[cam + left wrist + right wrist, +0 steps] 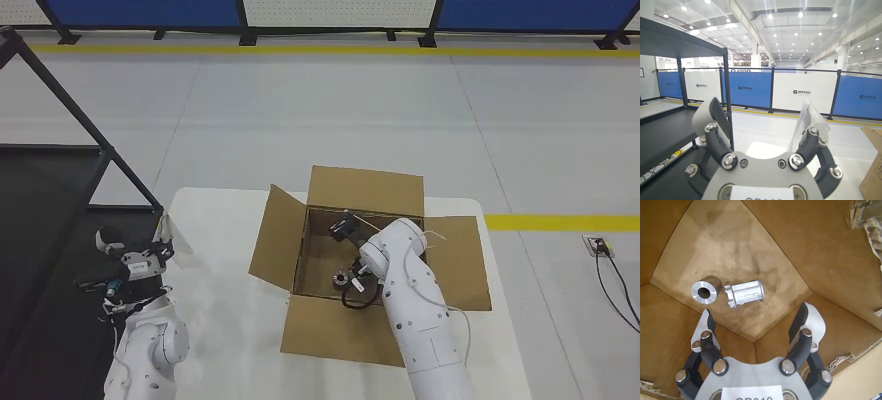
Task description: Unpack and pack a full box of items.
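A brown cardboard box (365, 190) is standing open near the middle of the white worktop (220, 290), its four flaps spreading outward. The right arm is reaching down into it, and the right hand (754, 311) is hanging above the box floor near one inner corner with its two fingers (797, 321) spread wide, gripping nothing. On the floor of the box, a short grey metal cylinder with a round bore (705, 292) is standing upright with one flat end facing up toward the wrist camera. Just beside it, a silvery cast metal sleeve with a notched flange (745, 294) is lying on its side, its flange end pointing toward the cylinder; the two are not touching. The box's own cardboard is torn and ragged at the edges of its walls, well apart from the two metal parts. The left hand (761, 109) is hovering at the worktop's left edge, well apart from the box and next to a black metal shelf rack (668, 121). Its fingers are also standing far apart, and a crumpled clear plastic bag (810, 115) is clinging to one of them, covering its pad, while the other ribbed pad (718, 115) is showing bare.
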